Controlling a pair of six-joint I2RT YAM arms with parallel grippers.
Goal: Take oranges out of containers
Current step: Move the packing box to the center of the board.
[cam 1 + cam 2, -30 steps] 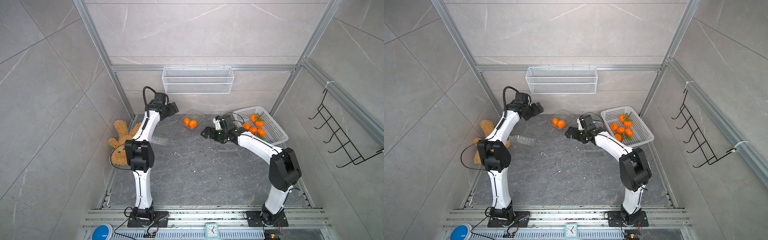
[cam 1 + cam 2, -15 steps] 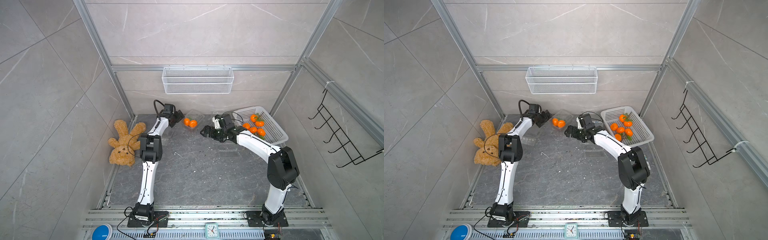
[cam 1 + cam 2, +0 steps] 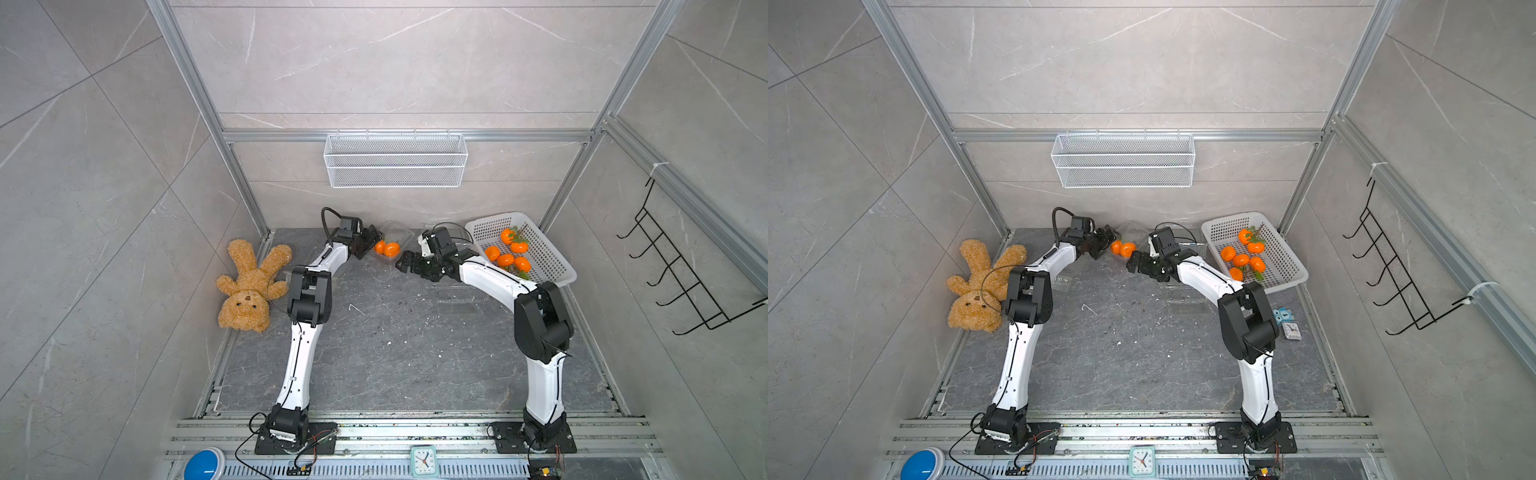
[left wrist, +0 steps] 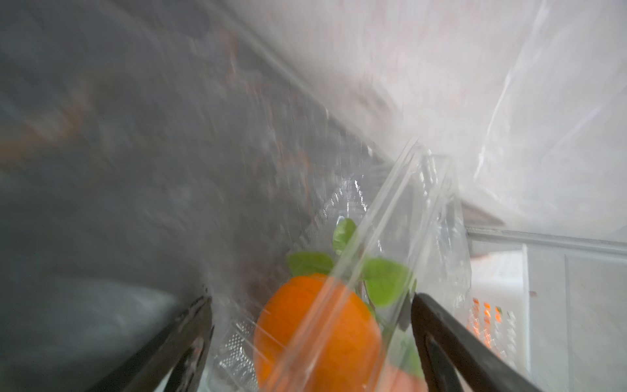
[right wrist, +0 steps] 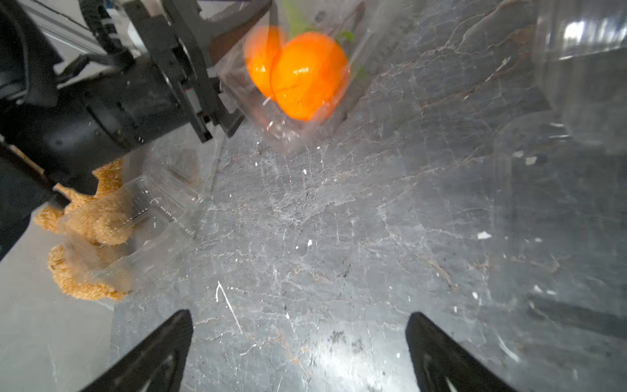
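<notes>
both arms forward, left fingers astride boxed oranges

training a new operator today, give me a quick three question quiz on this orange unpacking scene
1. True or false: the right claw grips an orange.
2. How many oranges lie in the clear clamshell that the left claw straddles? A one, B two, C four.
3. Fill in: the loose oranges lie in the white perforated ___.
Key: 1 false, it is open and empty; 2 B; 3 basket.
</notes>
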